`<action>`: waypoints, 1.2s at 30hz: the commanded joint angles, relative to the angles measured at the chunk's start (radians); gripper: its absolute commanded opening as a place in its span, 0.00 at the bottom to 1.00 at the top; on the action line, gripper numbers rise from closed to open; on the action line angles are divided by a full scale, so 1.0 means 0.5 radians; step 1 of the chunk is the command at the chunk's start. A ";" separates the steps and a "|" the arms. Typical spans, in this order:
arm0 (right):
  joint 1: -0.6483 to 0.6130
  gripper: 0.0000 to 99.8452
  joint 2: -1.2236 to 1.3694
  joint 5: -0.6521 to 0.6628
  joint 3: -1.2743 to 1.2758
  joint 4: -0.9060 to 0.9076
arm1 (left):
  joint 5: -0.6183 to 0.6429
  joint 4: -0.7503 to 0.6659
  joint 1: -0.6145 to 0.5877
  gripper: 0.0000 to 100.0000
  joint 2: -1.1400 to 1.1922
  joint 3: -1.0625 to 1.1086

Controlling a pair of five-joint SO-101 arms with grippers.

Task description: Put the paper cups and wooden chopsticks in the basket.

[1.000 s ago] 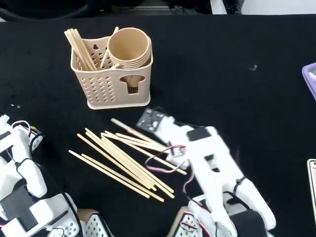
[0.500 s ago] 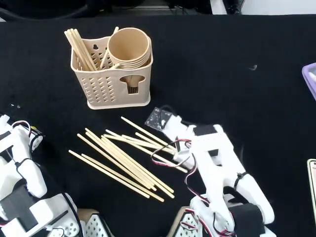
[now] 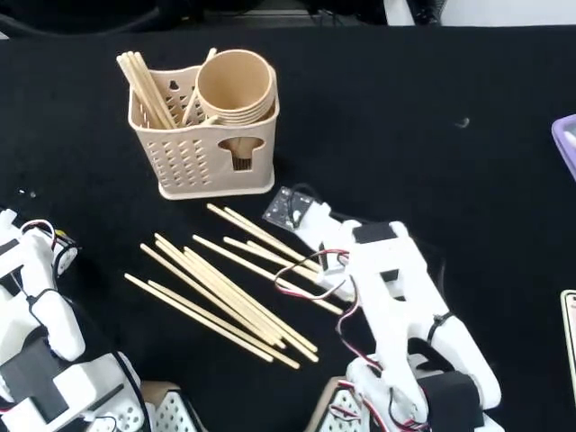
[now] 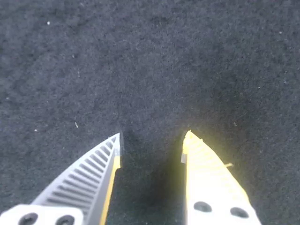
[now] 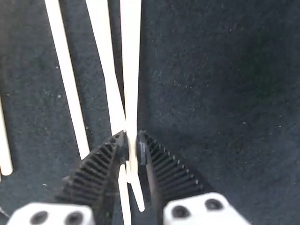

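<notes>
1. My right gripper (image 5: 131, 138) has settled over the last second. Its jaws are now pressed together on what look like two chopsticks (image 5: 130, 70). The far ends of these have swung a little away from the pile and toward the basket (image 3: 193, 157).
2. I read that as the grasp made. The lift and carry are still to come.
3. The basket stands ahead of that gripper and off to its left, well apart. It holds a stack of cups (image 3: 236, 85) in one compartment and a bundle of sticks (image 3: 144, 85) leaning in the other.
4. The loose pile (image 3: 225, 301) lies on the cloth just to the left of the gripper, so the job is partly done.
5. My left gripper (image 4: 152, 136) hangs spread over bare cloth and holds nothing.
</notes>
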 commanded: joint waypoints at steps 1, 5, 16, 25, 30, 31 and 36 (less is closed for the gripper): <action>0.080 0.01 0.008 0.098 -0.097 -0.018 | 0.006 0.000 0.023 0.22 -0.028 -0.051; 0.209 0.01 0.014 0.199 -0.084 0.015 | 0.006 0.000 0.023 0.22 -0.028 -0.054; 0.224 0.04 0.002 0.203 -0.269 0.476 | 0.006 -0.003 0.023 0.22 -0.028 -0.057; -0.037 0.14 0.041 -0.117 -0.216 0.107 | 0.006 -0.006 0.023 0.22 -0.028 -0.057; -0.313 0.14 0.133 -0.399 -0.158 -0.212 | 0.006 -0.006 0.023 0.22 -0.028 -0.057; -0.362 0.14 0.167 -0.457 -0.155 -0.270 | 0.006 -0.006 0.023 0.22 -0.028 -0.057; -0.420 0.14 0.404 -0.580 -0.180 -0.620 | 0.006 -0.003 0.023 0.22 -0.028 -0.057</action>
